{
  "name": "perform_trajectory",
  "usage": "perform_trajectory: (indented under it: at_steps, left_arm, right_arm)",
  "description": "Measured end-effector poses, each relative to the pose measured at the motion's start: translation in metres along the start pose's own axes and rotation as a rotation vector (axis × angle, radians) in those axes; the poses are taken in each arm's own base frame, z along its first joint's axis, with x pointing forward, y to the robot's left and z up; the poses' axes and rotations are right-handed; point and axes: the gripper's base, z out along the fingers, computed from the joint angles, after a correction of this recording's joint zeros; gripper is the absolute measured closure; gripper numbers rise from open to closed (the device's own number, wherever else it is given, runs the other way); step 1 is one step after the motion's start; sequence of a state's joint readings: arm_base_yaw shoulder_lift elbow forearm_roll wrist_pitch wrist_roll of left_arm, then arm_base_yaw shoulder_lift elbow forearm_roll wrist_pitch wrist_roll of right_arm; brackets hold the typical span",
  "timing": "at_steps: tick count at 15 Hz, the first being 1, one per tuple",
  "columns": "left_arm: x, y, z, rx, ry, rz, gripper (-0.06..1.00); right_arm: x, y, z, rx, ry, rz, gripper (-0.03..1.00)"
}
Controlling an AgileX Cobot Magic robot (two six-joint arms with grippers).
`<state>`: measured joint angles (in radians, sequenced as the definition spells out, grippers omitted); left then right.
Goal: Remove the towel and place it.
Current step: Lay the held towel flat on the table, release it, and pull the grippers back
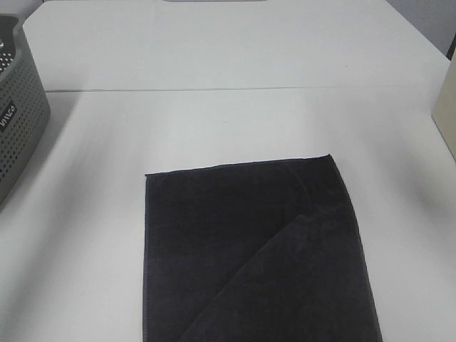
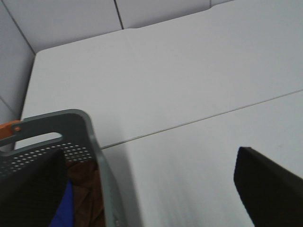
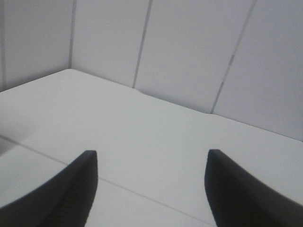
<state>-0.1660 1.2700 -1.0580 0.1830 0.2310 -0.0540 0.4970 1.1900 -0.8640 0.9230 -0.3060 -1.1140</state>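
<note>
Left gripper (image 2: 149, 163) jaws stand spread wide, gripping nothing. One finger (image 2: 33, 189) shows in front of the grey perforated basket (image 2: 80, 127), which sits at the left edge of the table (image 2: 189, 94). Right gripper (image 3: 151, 161) jaws are likewise spread and empty above bare tabletop. Dark charcoal towel (image 1: 256, 249) lies flat at the middle of the table's near edge, with one flap folded diagonally over it, well apart from the basket.

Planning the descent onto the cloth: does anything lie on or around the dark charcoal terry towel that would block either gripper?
Nothing visible does. The dark charcoal terry towel lies bare on the white table, one corner folded over. The grey perforated plastic basket stands apart at the left of the overhead view, not touching it.
</note>
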Motion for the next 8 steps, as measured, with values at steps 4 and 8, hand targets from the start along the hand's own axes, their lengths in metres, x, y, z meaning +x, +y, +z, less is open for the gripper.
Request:
perform_trajectory:
  at_steps: [4, 8]
  left_arm:
    - [-0.021, 0.043, 0.027, -0.265, 0.259, 0.004, 0.05]
    - [-0.019, 0.034, 0.06, -0.149, 0.378, -0.038, 0.05]
  right_arm:
    - [-0.028, -0.056, 0.018, 0.186, 0.047, 0.056, 0.34]
    - [-0.035, -0.077, 0.03, 0.382, 0.134, -0.092, 0.35]
